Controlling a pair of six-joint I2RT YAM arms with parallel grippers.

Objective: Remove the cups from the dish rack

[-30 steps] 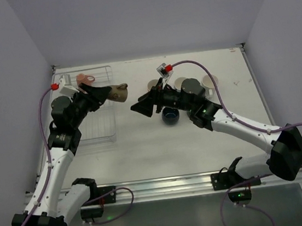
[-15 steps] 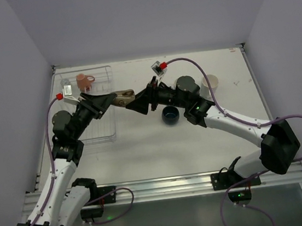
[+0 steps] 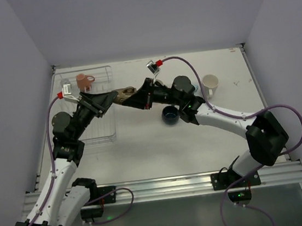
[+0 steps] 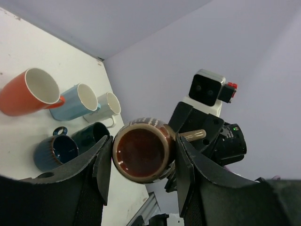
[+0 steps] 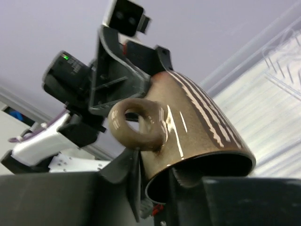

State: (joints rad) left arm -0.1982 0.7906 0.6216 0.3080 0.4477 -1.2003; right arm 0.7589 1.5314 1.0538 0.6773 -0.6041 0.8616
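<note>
A dark brown cup (image 3: pixel 124 94) hangs in the air between the two arms, just right of the dish rack (image 3: pixel 107 131). My left gripper (image 3: pixel 113 99) is opening around its body, a finger on each side (image 4: pixel 143 157). My right gripper (image 3: pixel 138 98) is shut on the same cup's wall by the handle, one finger inside the rim and one outside (image 5: pixel 157 181). A salmon pink cup (image 3: pixel 85 81) stands in the rack's far end. On the table lie an orange cup (image 4: pixel 28 96), a light blue cup (image 4: pixel 75 101), a white cup (image 4: pixel 107 107), a navy cup (image 4: pixel 55 151) and a dark green cup (image 4: pixel 91 135).
The navy cup (image 3: pixel 170 114) sits right under my right forearm, and the white cup (image 3: pixel 210 82) stands further right. The other unloaded cups are hidden behind the right arm in the top view. White walls close in the table on three sides.
My right gripper has travelled left to the brown cup and closed on its rim. The left gripper brought the cup slightly rightward and is opening to let it go.
</note>
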